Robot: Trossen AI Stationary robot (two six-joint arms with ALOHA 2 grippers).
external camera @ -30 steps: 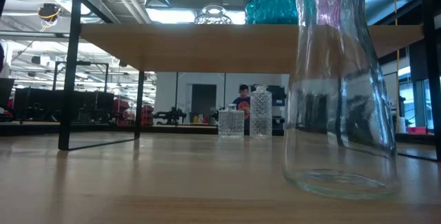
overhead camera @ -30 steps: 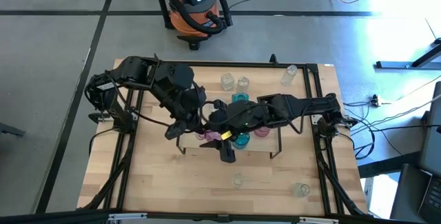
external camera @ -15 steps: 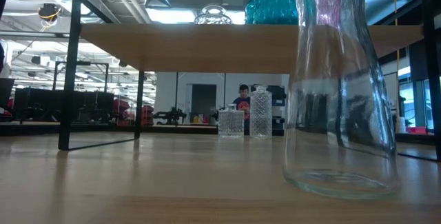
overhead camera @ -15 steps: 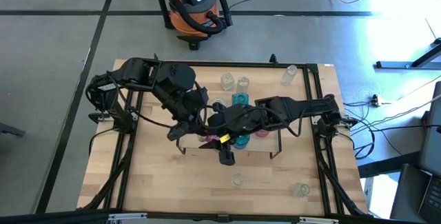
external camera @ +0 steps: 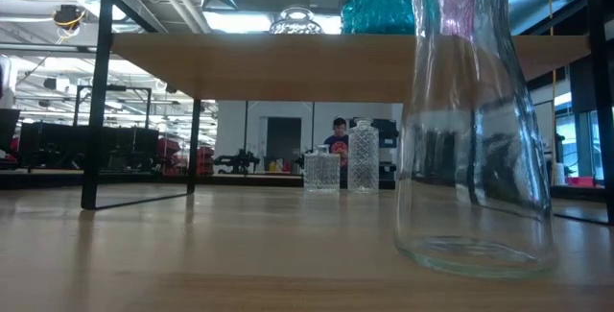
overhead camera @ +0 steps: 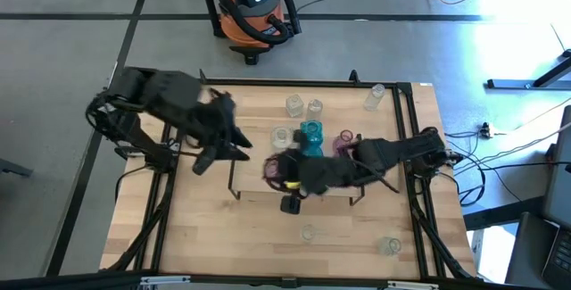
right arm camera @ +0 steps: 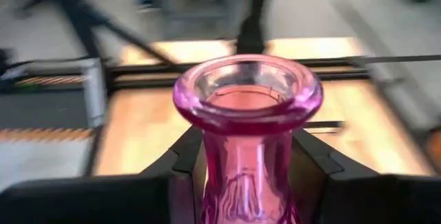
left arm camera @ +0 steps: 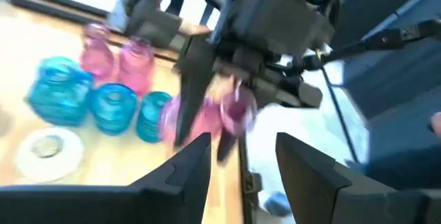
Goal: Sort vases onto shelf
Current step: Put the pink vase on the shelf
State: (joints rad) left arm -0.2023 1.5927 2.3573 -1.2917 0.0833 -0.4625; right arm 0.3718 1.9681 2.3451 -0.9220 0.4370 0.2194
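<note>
1. The right gripper's (right arm camera: 248, 176) fingers (right arm camera: 313, 165) clamp a pink vase (right arm camera: 247, 134) by its neck, over the shelf's (overhead camera: 259, 188) front edge.
2. The left gripper's (left arm camera: 241, 162) fingers (left arm camera: 189, 172) stand apart, holding nothing, above the bench (overhead camera: 196, 227) near the shelf's left end.
3. Teal vases (overhead camera: 310, 136) stand mid-shelf.

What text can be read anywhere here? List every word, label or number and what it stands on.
None can be read.
The vacuum beyond the table bears a dark label, too small to read.
The vases, the shelf and the pink vase in the right gripper carry no text.
</note>
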